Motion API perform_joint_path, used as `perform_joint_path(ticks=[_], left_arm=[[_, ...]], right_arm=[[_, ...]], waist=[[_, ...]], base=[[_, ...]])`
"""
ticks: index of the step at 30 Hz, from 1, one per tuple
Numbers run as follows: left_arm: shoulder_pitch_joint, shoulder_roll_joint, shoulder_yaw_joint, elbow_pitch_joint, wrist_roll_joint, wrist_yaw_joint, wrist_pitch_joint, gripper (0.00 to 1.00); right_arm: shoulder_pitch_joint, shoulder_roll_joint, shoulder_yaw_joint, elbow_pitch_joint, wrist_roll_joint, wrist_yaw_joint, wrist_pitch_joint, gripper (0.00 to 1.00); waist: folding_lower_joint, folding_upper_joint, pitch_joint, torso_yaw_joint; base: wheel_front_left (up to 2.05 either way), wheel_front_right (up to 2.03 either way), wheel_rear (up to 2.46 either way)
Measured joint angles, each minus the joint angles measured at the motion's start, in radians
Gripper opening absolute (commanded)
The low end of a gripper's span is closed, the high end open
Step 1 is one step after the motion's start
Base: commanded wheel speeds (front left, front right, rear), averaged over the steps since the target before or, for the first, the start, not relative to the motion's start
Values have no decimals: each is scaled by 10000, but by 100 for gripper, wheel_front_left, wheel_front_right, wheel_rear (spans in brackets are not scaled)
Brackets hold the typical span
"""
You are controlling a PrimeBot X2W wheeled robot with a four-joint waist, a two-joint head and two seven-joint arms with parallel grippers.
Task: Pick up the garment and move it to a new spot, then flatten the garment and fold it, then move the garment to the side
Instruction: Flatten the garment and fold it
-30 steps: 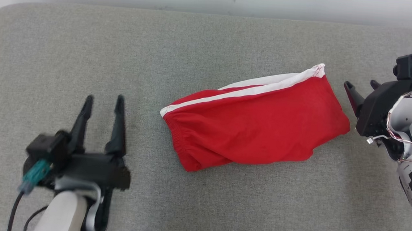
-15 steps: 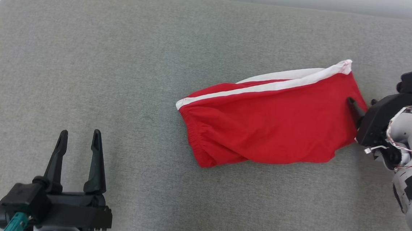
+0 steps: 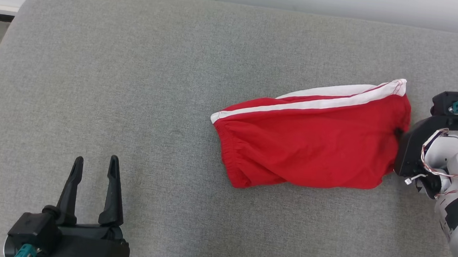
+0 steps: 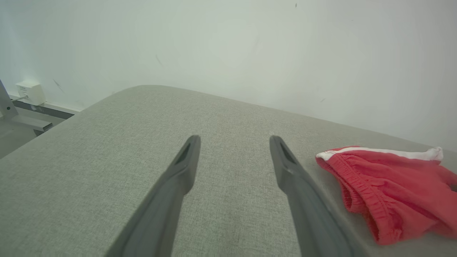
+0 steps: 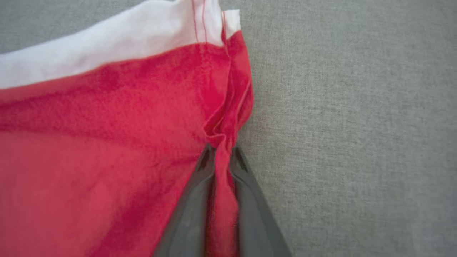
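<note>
We have our right hand (image 5: 222, 152) pinched shut on a bunched fold at the right edge of the red garment (image 3: 308, 146). The garment lies loosely crumpled on the right part of the grey padded counter (image 3: 136, 77), with its white stripe (image 3: 315, 104) along the far side, and it is not yet lifted. Our left hand (image 3: 96, 158) hovers at the near left, well apart from the cloth, with fingers spread wide and empty. We judge the task barely begun: the first grip is made, but the lift, the move to a new spot, the flattening, the folding and the shift aside all remain.
</note>
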Motion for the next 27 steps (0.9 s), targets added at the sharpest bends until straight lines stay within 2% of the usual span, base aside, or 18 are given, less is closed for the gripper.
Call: perform_joint_path(ticks=[6,15,21,23,27], left_arm=[[116,-4,-36,102,-88,23,0,100],[430,-6,-127,121,-213,90,0,100],[579,-8,-222,194,-232,86,0,100],[618,-8,-270,184,-232,136,0,100],[749,-8,-341,169,-232,209,0,100]], right_arm=[[66,-174,198,184,-395,6,-370,0],[276,-1154,115,65,-1041,2,-1110,0],[263,-1810,38,-42,-2217,0,-1208,0],[259,-1781,40,-303,-2543,0,-1124,0],[300,-1218,36,-1325,-2842,0,-802,0]], waist=[[2,2,-248,-69],[1,2,-837,-273],[1,2,-1188,-522],[1,2,-1286,-590],[1,2,-1440,-694]], base=[[0,0,0],[0,0,0],[0,0,0],[0,0,0],[0,0,0]])
